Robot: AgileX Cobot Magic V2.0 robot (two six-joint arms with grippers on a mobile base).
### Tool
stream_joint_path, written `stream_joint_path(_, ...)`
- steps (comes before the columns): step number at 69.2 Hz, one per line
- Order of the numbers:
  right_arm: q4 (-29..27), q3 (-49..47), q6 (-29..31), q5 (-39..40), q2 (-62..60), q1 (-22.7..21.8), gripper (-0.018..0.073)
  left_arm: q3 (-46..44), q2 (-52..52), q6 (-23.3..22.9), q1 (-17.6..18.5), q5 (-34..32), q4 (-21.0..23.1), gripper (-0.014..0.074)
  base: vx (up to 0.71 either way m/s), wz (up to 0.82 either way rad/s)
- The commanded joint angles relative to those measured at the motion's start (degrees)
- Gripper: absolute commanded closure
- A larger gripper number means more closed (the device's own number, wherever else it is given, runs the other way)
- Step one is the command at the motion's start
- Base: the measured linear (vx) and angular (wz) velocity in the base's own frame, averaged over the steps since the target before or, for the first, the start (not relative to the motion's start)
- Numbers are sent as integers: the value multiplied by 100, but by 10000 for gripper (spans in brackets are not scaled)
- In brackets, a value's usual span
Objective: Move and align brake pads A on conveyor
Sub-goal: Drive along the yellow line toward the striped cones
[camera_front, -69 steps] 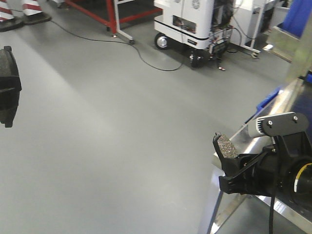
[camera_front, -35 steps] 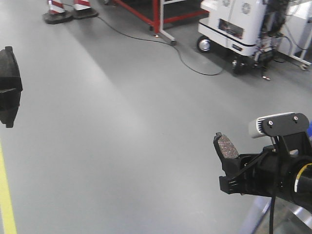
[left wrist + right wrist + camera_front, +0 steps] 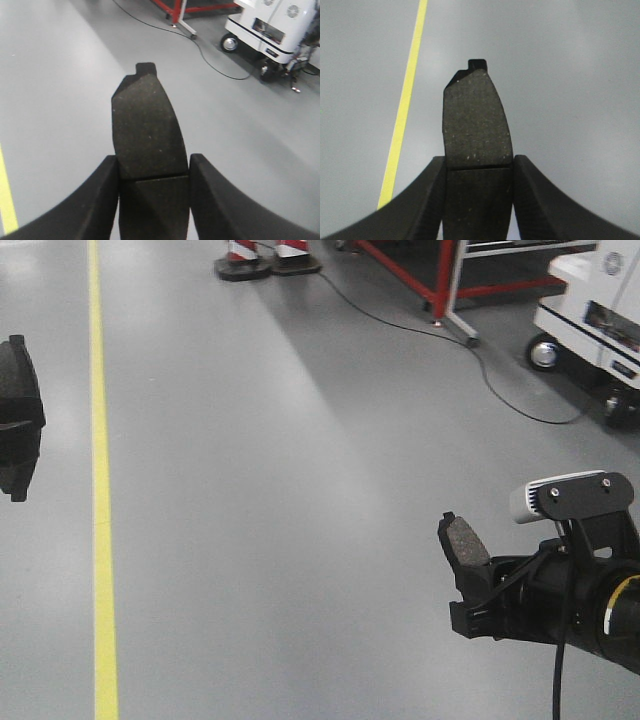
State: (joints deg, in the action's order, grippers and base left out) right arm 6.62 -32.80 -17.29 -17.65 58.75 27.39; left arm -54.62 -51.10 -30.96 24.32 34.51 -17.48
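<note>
Left hand [image 3: 152, 162] tight on one brake pad [image 3: 147, 120], right hand [image 3: 479, 162] on another brake pad [image 3: 477, 117], seemingly over floor [image 3: 300, 490]

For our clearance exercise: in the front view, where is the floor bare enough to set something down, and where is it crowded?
Bare: the grey floor between the yellow line and the right tool. Crowded: top right, with red frame, cable and white cart.

Grey floor [image 3: 300, 490] bears a yellow line [image 3: 100, 540], black cable [image 3: 380, 312] and red frame [image 3: 447, 285].
</note>
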Motion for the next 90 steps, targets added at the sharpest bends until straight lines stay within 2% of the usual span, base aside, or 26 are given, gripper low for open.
stream_joint_path(1, 58, -165, 45, 444, -106, -2, 463, -146, 64, 0, 29, -493, -67, 398, 10, 38)
stream_joint_path(51, 58, -165, 45, 437, -106, -2, 463, -146, 64, 0, 29, -493, -67, 398, 12, 40)
stream_joint_path(90, 58, -165, 45, 425, -106, -2, 463, -146, 64, 0, 29, -493, -67, 398, 26, 1)
